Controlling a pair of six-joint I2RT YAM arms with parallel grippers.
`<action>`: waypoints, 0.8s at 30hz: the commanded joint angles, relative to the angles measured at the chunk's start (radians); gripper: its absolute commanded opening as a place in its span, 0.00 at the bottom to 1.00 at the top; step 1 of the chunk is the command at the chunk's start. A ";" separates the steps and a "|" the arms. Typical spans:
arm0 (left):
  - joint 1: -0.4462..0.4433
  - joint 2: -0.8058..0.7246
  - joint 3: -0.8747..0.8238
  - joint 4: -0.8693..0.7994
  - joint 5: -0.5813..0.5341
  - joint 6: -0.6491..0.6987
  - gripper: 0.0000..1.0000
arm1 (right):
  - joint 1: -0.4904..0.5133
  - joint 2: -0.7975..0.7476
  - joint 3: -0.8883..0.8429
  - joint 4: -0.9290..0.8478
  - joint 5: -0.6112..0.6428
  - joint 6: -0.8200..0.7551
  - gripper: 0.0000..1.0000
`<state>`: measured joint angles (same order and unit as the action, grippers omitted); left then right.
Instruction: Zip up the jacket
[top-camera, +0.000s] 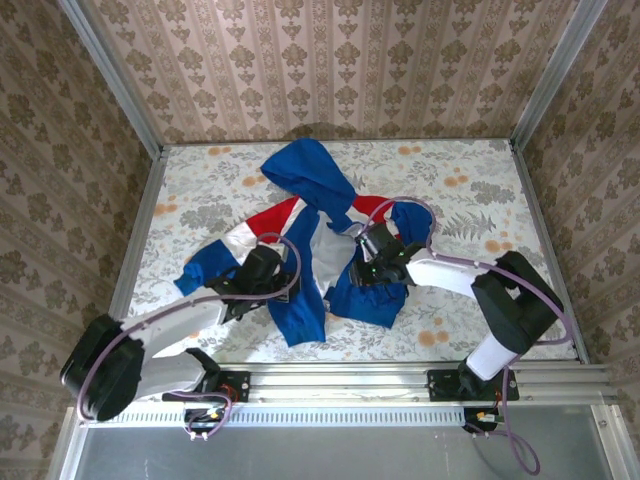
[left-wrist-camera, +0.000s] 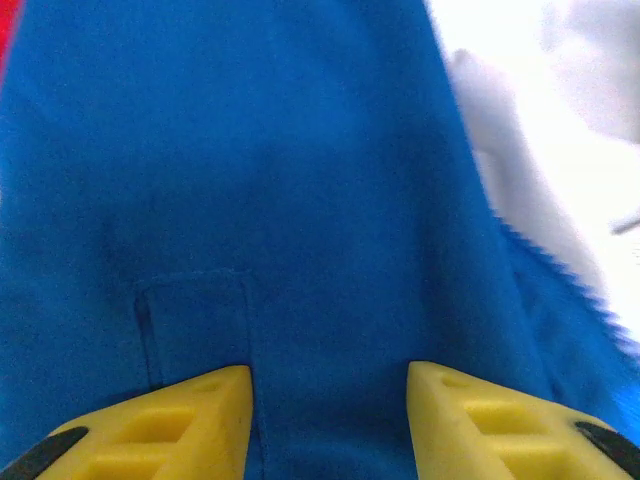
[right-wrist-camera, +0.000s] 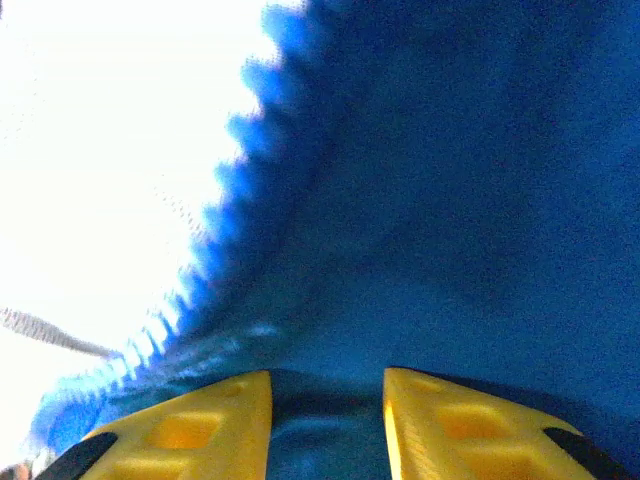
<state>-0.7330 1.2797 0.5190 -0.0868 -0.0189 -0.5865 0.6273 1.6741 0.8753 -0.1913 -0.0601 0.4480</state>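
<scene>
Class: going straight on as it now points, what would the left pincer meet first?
Probably the jacket: its blue fabric lies directly ahead of the left pincer, seemingly very close.

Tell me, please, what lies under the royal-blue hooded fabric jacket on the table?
The floral-patterned table cover shows all around the royal-blue hooded fabric jacket, so the jacket seems to lie straight on it. Whatever sits directly beneath is covered by the fabric.
</scene>
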 joint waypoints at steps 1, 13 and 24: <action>0.016 0.094 0.030 0.055 0.011 -0.036 0.42 | 0.006 0.057 0.050 -0.038 0.007 0.058 0.33; 0.190 0.374 0.126 0.119 0.089 0.032 0.29 | -0.007 0.197 0.183 -0.102 0.006 0.037 0.23; 0.326 0.452 0.259 0.085 0.105 0.112 0.28 | -0.044 0.255 0.276 -0.137 -0.005 0.004 0.17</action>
<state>-0.4347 1.6859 0.7631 0.1127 0.1059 -0.5220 0.5976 1.8885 1.1358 -0.2710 -0.0624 0.4709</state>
